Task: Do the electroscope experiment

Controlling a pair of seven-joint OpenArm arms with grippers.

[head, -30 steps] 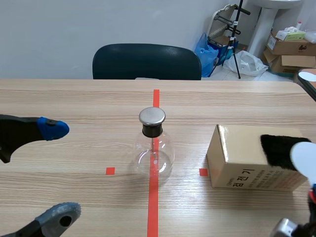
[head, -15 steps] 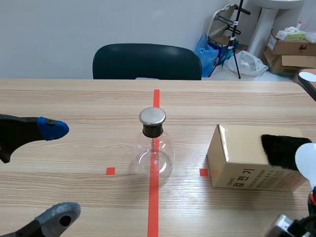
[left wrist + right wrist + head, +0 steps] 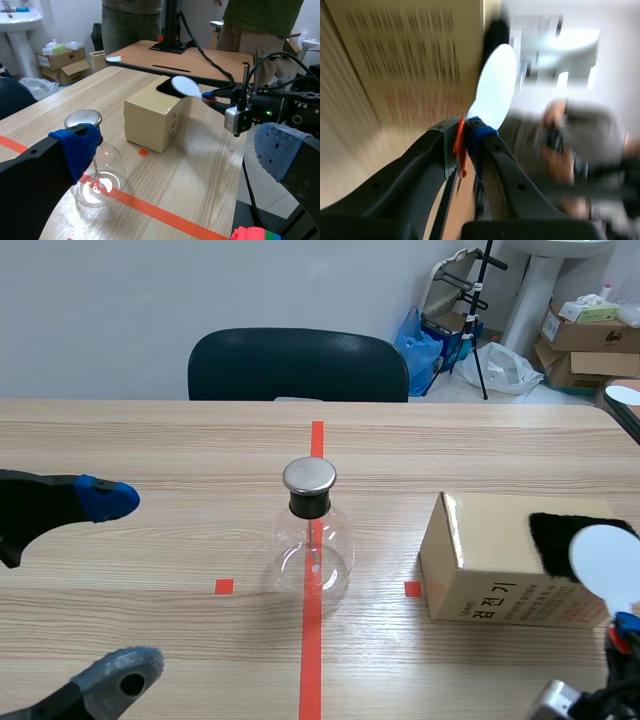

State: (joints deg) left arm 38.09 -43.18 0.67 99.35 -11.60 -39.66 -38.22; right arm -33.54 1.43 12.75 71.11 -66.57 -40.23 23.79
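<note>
White disc paddle [image 3: 605, 568], pinched in the right gripper [image 3: 465, 142], has slid in over the black fur patch [image 3: 555, 540] on the cardboard box [image 3: 480, 540] (charging it, I'd guess), electroscope flask [image 3: 311, 545] sitting beside the box, left gripper [image 3: 115, 588] wide open.

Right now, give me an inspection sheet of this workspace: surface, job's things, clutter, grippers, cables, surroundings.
Surface: wooden table with orange-red tape marks.
Job's things: electroscope flask, metal-capped, upright on the centre tape line; cardboard box beside it, apart, with a black cloth on top; white disc paddle over the box's end.
Clutter: nothing seen on the table.
Grippers: left gripper open, holding nothing, clear of the flask; right gripper shut on the white disc paddle's handle.
Cables: black cables looping along the right arm.
Surroundings: dark chair behind the table; boxes on the floor; second table; people standing beyond it.
</note>
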